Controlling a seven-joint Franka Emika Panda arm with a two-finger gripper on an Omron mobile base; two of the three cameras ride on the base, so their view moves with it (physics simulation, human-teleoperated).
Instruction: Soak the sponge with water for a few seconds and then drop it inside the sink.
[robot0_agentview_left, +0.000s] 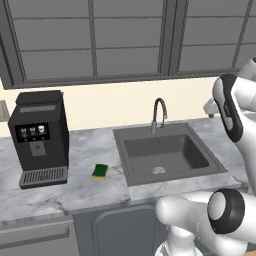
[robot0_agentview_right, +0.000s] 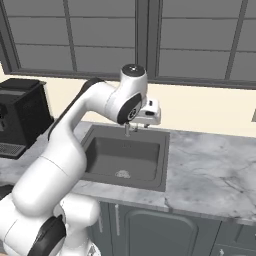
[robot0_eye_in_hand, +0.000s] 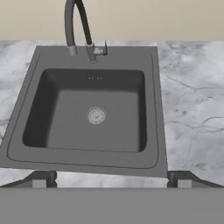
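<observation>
A Franka Panda arm's two-finger gripper (robot0_eye_in_hand: 112, 180) hangs above the near edge of a kitchen sink (robot0_eye_in_hand: 160, 109), its jaws spread wide and holding nothing; in the hand view the two dark fingertips (robot0_eye_in_hand: 40, 179) stand far apart at the bottom, with the basin's front rim between them. Below and beyond them lies the dark grey rectangular basin, its round silvery drain (robot0_eye_in_hand: 96, 116) near the middle of the floor. At the far rim the curved grey gooseneck faucet (robot0_eye_in_hand: 74, 24) rises with a small lever at its base; no water can be seen running from it.

From the right base view, the white arm (robot0_agentview_right: 75, 130) arches up from the lower left and over the sink (robot0_agentview_right: 162, 155), the hand (robot0_agentview_right: 148, 113) held high near the faucet, against the cream wall. Grey marbled countertop (robot0_agentview_right: 210, 170) spreads to the right of the basin.

In the left base view, the sponge (robot0_agentview_left: 100, 171), green on top over yellow, rests flat on the marbled counter (robot0_agentview_left: 85, 150) to the left of the sink (robot0_agentview_left: 122, 160), apart from its rim and well away from the gripper. Further left stands a black coffee machine (robot0_agentview_left: 40, 137) with a small screen and a drip tray. Grey panelled cabinets (robot0_agentview_left: 125, 40) run along the wall above.
</observation>
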